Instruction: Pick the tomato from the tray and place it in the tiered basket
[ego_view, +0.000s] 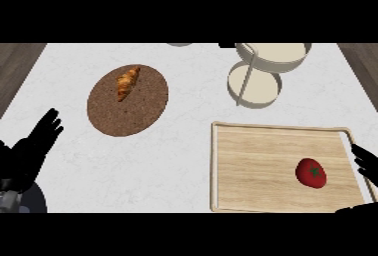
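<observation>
The round red tomato lies on the pale wooden tray, so the right hand, fingers released just beside it, should close around its sides squarely before lifting toward the cream tiered basket beyond the tray.

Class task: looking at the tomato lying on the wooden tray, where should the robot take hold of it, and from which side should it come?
Grip the tomato across its round middle, coming from the right, where the right hand waits open. It lies near the tray's right rim, sides uncovered.

Red tomato — pale wood-grain tray
</observation>
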